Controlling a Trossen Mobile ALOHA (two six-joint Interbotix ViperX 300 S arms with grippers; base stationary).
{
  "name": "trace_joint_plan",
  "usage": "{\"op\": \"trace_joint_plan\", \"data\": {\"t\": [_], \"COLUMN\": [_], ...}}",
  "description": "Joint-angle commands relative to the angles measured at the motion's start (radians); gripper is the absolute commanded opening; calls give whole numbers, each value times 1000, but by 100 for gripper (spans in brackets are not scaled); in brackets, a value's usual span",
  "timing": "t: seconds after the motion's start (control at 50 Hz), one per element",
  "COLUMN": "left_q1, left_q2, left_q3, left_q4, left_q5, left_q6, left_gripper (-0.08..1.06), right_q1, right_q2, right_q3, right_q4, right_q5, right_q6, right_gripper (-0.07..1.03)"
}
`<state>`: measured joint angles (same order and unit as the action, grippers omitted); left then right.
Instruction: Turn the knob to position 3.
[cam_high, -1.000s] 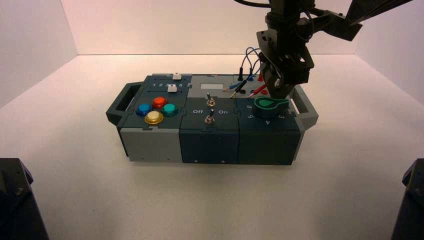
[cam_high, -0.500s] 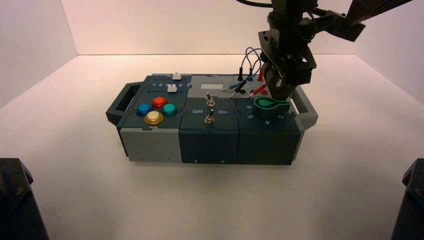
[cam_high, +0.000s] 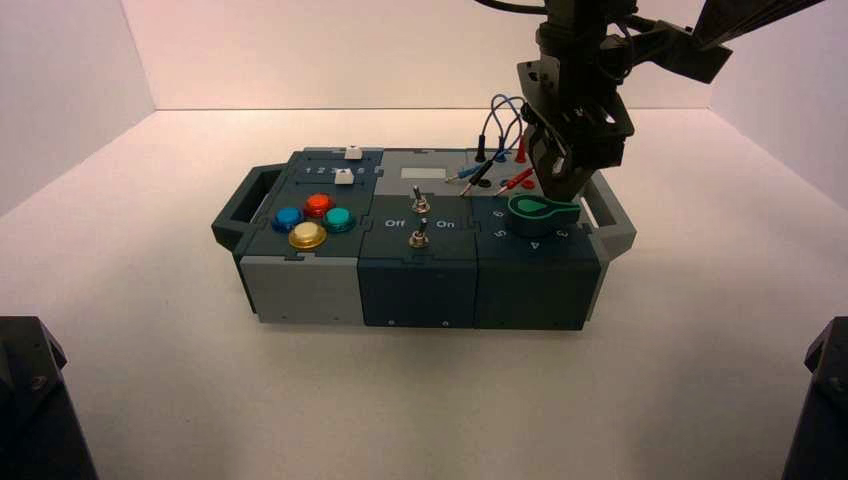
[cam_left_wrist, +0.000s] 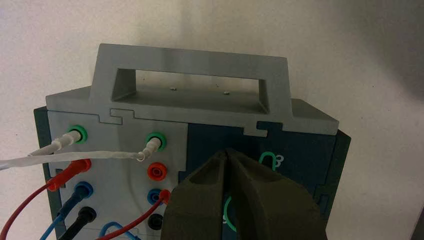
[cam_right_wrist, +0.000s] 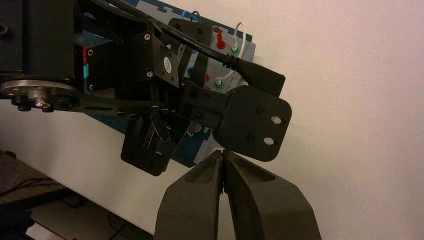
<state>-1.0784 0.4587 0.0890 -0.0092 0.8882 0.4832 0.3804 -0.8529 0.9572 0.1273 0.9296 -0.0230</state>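
Knob (cam_high: 541, 213), dark teal with green teardrop pointer: sitting at the near right of the box (cam_high: 419, 290), its pointer tip lying close beside position 3 (cam_left_wrist: 279, 160); exact alignment, partly covered, is not telling.

Left gripper (cam_left_wrist: 226, 151): working directly over the knob, fingers meeting at their tips, apparently clamping nothing.

Right gripper (cam_right_wrist: 223, 152): waiting apart from the box, fingers together.

Handling, as judged: any remaining turn is calling for a small, slow push on the pointer's side toward the 3, tips staying low enough for contact yet not pressing down. Excess sweep is risking overshoot; a wide swing, a snag on the red lead (cam_left_wrist: 132, 225). Lifting straight up is best sparing the setting.

Surface: pale tabletop (cam_high: 400, 400), matt-looking, carrying the box and taking soft shadows.

Room: plain pale wall (cam_high: 300, 55) standing behind; brownish floor (cam_right_wrist: 25, 175) showing beyond the tabletop, dark cables lying there.
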Motion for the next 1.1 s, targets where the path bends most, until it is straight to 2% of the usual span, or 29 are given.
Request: {"op": "trace_joint_plan", "data": {"t": [0.02,0.64,1.1], "left_q1": [-57,-66,-66], "left_q2": [-31,6,15], "left_q3": [-17,-66,-75], "left_q4": [-5,-5,0], "left_q5": [18,34,40], "left_q6": [8,8,9], "left_gripper": [-3,-3,-3], "right_q1": [-2,-2,-2], "right_q2": [5,2,-3], "right_q3": [-15,-14,-14], "right_q4": [-3,-5,-8], "right_q5": [-11,-12,-14], "right_q6": [0,0,2], "right_gripper": [-2,-2,-2]}}
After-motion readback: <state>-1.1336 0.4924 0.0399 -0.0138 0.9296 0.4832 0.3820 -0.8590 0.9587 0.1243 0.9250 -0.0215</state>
